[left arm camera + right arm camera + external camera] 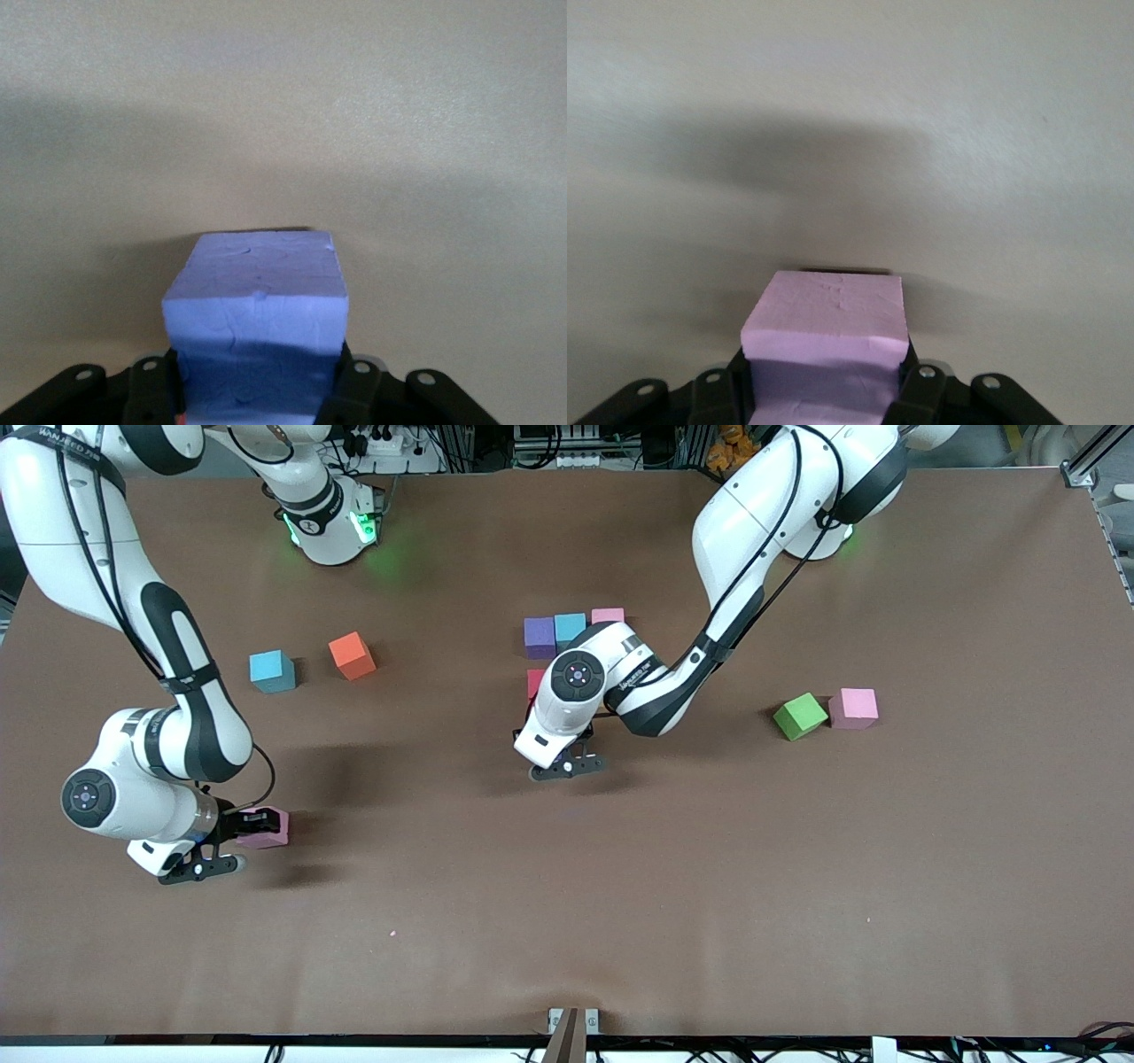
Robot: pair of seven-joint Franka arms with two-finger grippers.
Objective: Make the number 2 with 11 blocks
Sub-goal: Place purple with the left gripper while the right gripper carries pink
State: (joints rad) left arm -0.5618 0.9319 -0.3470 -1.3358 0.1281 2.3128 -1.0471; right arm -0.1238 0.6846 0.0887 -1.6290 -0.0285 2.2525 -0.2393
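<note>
The left end effector [567, 762] is clamped on a purple block [255, 305], just nearer the camera than the partly built number 2 [567, 631], whose top row runs along the worktop [620, 886]. The right end effector [232, 841] grips a pink block [826, 329] squarely.

Free room and obstructions on the table [620, 921]

Broad bare cloth nearest the front camera; left arm [673, 682] lies low just in front of the row of purple block [539, 636], blue block [570, 628] and pink block [608, 615], covering most of a red block [534, 683]; open gap between orange block [352, 655] and that row; green cube [799, 716] touches another pink block [853, 708].
</note>
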